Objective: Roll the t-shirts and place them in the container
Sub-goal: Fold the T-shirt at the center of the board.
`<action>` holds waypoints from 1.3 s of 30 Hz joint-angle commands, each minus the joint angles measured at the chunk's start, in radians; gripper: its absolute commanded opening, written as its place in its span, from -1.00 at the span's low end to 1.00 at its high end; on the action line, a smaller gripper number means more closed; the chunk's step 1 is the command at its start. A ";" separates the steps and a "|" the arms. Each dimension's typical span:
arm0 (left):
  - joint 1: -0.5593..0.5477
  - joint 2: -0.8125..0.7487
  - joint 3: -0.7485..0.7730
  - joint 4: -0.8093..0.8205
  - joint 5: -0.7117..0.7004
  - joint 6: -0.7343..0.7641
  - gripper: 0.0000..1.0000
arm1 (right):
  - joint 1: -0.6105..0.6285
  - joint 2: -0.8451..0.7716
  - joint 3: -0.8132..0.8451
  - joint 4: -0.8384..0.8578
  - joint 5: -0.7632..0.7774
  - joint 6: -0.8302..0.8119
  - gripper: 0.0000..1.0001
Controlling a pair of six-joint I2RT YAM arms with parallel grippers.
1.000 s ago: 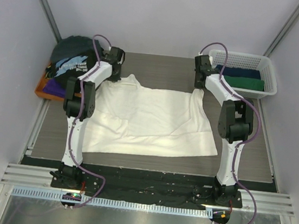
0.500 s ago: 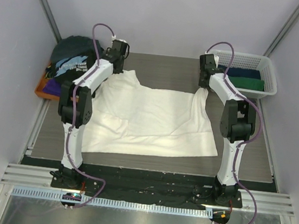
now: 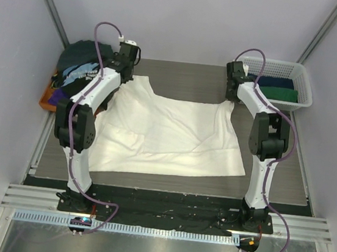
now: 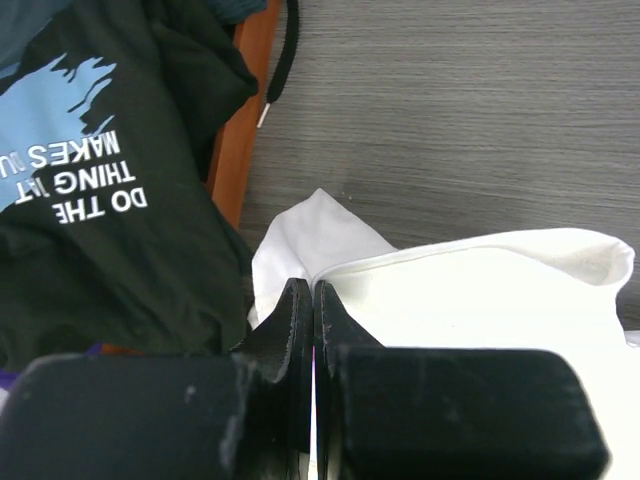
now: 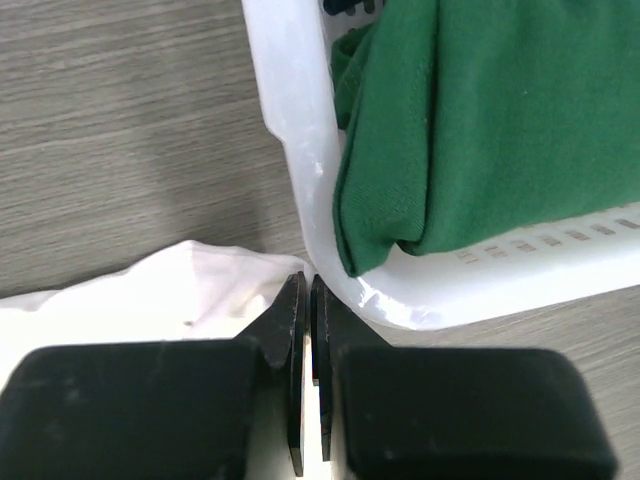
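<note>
A cream-white t-shirt [image 3: 168, 132] lies spread across the middle of the table. My left gripper [image 3: 128, 77] is shut on its far left corner. In the left wrist view [image 4: 313, 292] white cloth [image 4: 470, 300] runs between the closed jaws. My right gripper [image 3: 229, 100] is shut on the far right corner, and in the right wrist view [image 5: 307, 285] the cloth [image 5: 160, 295] is pinched next to the basket wall. A black shirt with white lettering [image 3: 79, 73] [image 4: 90, 200] lies in a pile at far left, with a dark teal one [image 3: 88, 50] and a purple one [image 3: 54, 95].
A white lattice basket [image 3: 303, 87] [image 5: 300, 170] stands at far right, holding a folded green shirt [image 3: 277, 94] [image 5: 470, 120] and a dark blue one [image 3: 271, 81]. An orange edge [image 3: 47, 104] [image 4: 240, 140] shows under the left pile. Grey walls close in on both sides.
The left gripper moved up and slightly toward the far side, drawing the shirt's far left corner with it. The left arm stretched out further and the far edge is now flatter.
</note>
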 commanded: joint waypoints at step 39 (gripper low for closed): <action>0.006 0.188 0.248 -0.028 0.010 -0.014 -1.00 | -0.026 -0.308 -0.194 0.025 0.249 0.089 0.06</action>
